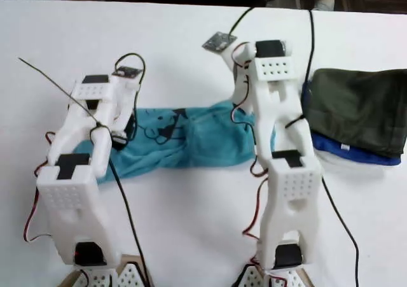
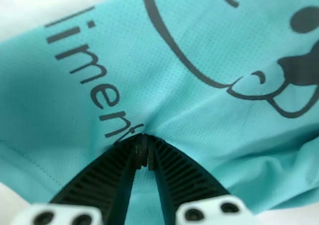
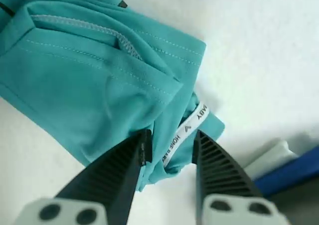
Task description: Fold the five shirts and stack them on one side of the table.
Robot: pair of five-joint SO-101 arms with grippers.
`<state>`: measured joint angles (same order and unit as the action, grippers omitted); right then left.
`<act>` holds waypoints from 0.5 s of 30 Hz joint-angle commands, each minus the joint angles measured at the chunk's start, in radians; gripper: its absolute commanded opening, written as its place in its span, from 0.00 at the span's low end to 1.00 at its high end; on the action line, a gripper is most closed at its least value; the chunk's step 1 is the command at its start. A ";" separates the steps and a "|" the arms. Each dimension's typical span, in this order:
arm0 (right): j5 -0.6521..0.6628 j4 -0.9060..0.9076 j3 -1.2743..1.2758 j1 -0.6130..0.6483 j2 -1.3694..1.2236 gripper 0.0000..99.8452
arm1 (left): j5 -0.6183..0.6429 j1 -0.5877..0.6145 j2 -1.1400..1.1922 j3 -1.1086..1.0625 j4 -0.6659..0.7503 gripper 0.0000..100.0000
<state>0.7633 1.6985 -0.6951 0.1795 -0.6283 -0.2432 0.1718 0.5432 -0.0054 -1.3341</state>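
Teal mesh shirt (image 2: 199,60) bunched; ribbed left fingers (image 2: 187,177) pinching.

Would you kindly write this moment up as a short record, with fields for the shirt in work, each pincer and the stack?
Shirt in work: teal shirt, folded into a long band across the table.
Left pincer: shut on a pinch of the teal shirt beside its print.
Right pincer: open, astride the shirt's end by the label.
Stack: dark green shirt on a blue shirt, beside the right arm.
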 commanded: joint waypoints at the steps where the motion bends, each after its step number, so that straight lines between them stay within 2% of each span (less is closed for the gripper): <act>1: 0.014 0.013 0.109 0.002 0.168 0.09 | 0.000 0.014 0.015 0.033 0.038 0.03; 5: 0.012 -0.005 0.313 0.002 0.223 0.09 | 0.000 0.014 0.015 0.033 0.038 0.03; 15: 0.014 -0.245 0.618 -0.024 0.263 0.08 | 0.000 0.014 0.015 0.033 0.038 0.03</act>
<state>0.7679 1.4991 -0.1135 0.1718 -0.4427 -0.2432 0.1718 0.5432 -0.0054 -1.3341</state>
